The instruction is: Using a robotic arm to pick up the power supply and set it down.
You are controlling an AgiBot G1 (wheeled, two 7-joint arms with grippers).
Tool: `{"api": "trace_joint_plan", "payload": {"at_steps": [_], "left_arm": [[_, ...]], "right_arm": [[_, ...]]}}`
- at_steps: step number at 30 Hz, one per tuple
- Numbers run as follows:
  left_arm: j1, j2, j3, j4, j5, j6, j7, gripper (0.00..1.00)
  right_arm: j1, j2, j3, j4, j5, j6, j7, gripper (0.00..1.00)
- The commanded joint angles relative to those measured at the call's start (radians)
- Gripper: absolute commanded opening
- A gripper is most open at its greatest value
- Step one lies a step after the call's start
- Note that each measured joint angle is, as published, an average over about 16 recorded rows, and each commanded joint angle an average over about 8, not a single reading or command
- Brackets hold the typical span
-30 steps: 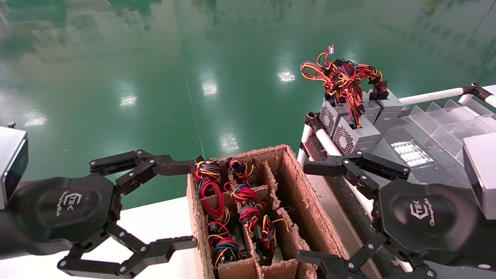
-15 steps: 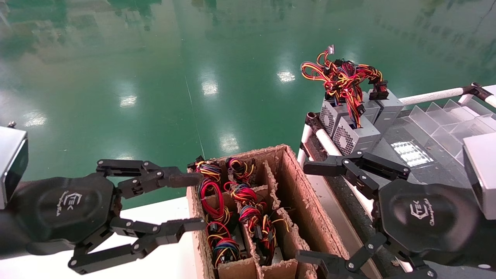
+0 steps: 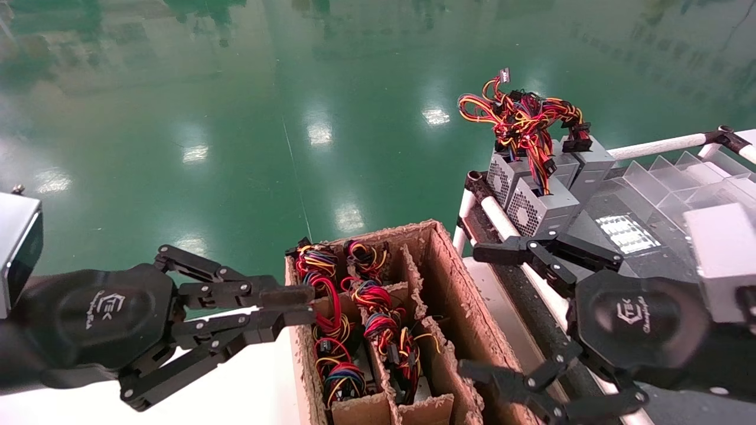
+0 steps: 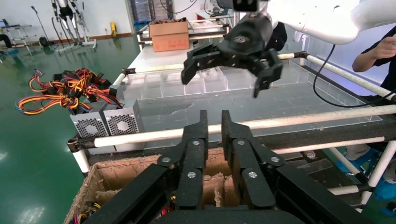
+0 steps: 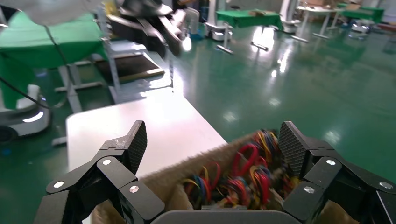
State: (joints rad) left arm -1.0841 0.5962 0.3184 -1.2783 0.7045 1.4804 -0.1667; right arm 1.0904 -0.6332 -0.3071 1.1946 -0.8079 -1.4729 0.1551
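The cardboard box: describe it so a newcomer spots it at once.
Between the left gripper and the right gripper stands the cardboard box, open-topped beside the white-railed rack. Its frayed dividers hold coiled coloured wires, unlike the clear trays nearby.

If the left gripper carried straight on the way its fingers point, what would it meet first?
Probably the right gripper: the shut left gripper sits at the cardboard box's near wall, facing across the wire bundles inside; depth is uncertain.

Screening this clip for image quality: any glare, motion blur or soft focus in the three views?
Head view: bright lamp reflections glare on the glossy green floor; the right claw and its grey camera box look smeared. Left wrist view: sharp, the left claw crisp. Right wrist view: the wires in the cardboard box are blurred, floor glare behind.
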Motion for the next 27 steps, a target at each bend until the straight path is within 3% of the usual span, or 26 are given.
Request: {"api": "trace_joint_plan", "payload": {"at_steps": [1,2,9,10,15,16,23,24,27], "left_arm": [[0.0,0.0,0.0,0.0,0.0,0.0,0.0,0.0],[0.0,0.0,0.0,0.0,0.0,0.0,0.0,0.06],[0.0,0.0,0.0,0.0,0.0,0.0,0.0,0.94],[0.0,0.0,0.0,0.0,0.0,0.0,0.0,1.0],[0.0,0.0,0.001,0.0,0.0,0.0,0.0,1.0],[0.0,0.0,0.001,0.0,0.0,0.0,0.0,1.0],[0.0,0.0,0.001,0.0,0.0,0.0,0.0,1.0],[0.0,0.0,0.001,0.0,-0.001,0.0,0.0,1.0],[0.0,0.0,0.001,0.0,-0.001,0.0,0.001,1.0]], "right_arm": [[-0.001,-0.003,-0.001,-0.023,-0.009,0.004,-0.012,1.0],[0.008,-0.011,-0.01,-0.037,-0.028,0.006,-0.017,1.0],[0.117,-0.118,-0.124,-0.156,-0.22,0.005,-0.015,1.0],[0.135,-0.137,-0.141,-0.174,-0.245,0.0,-0.012,1.0],[0.208,-0.22,-0.201,-0.269,-0.326,-0.027,-0.021,1.0],[0.22,-0.234,-0.21,-0.288,-0.337,-0.031,-0.027,0.93],[0.269,-0.311,-0.246,-0.402,-0.377,-0.059,-0.081,0.06],[0.273,-0.319,-0.249,-0.417,-0.38,-0.062,-0.089,0.0],[0.284,-0.339,-0.258,-0.457,-0.387,-0.069,-0.113,0.0]]}}
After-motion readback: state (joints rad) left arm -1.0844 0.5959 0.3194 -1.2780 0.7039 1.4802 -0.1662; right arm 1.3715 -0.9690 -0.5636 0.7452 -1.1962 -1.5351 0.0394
